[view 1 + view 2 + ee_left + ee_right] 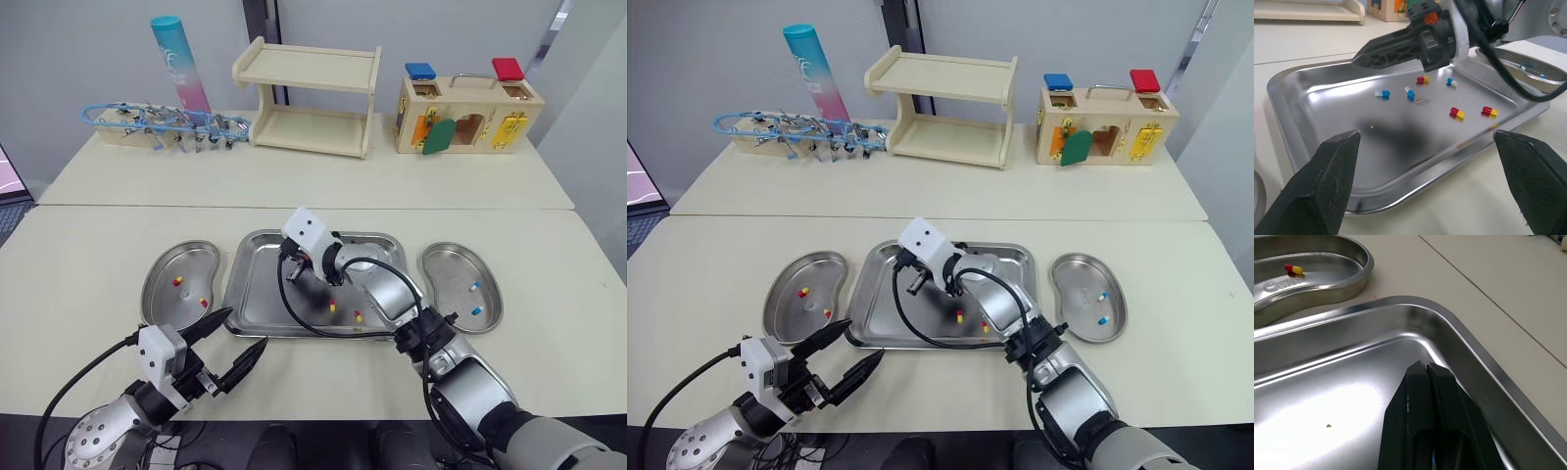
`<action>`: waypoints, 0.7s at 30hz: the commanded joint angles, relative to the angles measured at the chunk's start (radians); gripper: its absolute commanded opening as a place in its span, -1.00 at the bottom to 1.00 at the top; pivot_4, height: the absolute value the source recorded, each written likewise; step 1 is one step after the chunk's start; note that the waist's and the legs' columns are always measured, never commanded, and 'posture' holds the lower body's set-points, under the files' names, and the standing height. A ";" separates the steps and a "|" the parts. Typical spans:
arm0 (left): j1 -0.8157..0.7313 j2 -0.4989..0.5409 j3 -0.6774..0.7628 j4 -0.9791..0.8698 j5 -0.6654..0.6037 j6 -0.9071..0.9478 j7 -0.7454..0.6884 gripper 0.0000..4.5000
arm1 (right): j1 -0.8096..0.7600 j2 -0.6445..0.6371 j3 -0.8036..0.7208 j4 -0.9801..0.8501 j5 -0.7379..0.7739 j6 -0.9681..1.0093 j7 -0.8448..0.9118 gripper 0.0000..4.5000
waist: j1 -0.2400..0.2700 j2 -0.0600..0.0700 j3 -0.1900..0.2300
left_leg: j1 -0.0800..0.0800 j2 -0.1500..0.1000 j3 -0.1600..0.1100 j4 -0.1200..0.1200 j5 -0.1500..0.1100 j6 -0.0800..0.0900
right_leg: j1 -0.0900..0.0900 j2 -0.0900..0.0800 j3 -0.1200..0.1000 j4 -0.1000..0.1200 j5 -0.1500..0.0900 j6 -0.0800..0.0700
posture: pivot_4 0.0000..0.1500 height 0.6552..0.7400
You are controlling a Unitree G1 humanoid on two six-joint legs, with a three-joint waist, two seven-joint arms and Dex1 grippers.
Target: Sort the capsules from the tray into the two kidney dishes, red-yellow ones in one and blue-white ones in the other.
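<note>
Right gripper (1424,366) has its two fingers pressed together, tips low over the floor of the tray (255,294) near its far left corner. Whether anything is pinched between them cannot be told. Left gripper (247,326) hangs with its fingers wide apart at the tray's near left corner, close to the near edge of the desk (88,255).

The tray lies in the middle of the desk, with a kidney dish just beside each short side. The left dish (186,259) holds two red-yellow capsules (177,281), and the right dish (446,269) holds two blue-white capsules (474,287). Three more of each colour lie loose on the tray floor, apart from one another, two of the red-yellow ones toward its near edge.
</note>
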 commanded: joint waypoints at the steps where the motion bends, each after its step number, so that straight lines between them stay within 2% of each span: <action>1: 0.002 0.011 0.002 -0.037 -0.010 -0.005 -0.001 1.00 | 0.001 -0.040 0.005 -0.071 0.002 0.008 0.046 -0.99 | 0.000 0.000 0.000 | 0.000 0.000 0.000 0.000 0.000 0.000 | 0.000 0.000 0.000 0.000 0.000 0.000 | 1.00 1.00; 4: 0.002 0.012 0.001 -0.036 -0.011 -0.005 -0.003 1.00 | 0.016 -0.072 0.017 -0.092 0.001 0.029 0.067 -0.71 | 0.000 0.000 0.000 | 0.000 0.000 0.000 0.000 0.000 0.000 | 0.000 0.000 0.000 0.000 0.000 0.000 | 1.00 1.00; 9: 0.004 0.014 0.002 -0.025 -0.012 -0.013 -0.016 1.00 | 0.014 -0.089 0.062 -0.074 -0.020 0.064 0.093 -0.03 | -0.001 0.000 0.000 | 0.000 0.000 0.000 -0.001 0.000 0.000 | 0.000 0.000 0.000 0.000 0.000 0.000 | 1.00 1.00; 21: 0.018 0.003 0.005 0.025 0.005 -0.058 -0.056 1.00 | -0.036 -0.033 0.059 0.103 -0.042 0.030 0.080 -0.03 | -0.001 0.000 0.000 | 0.000 0.000 0.000 -0.001 0.000 0.000 | -0.001 0.000 0.000 0.000 0.000 0.000 | 1.00 1.00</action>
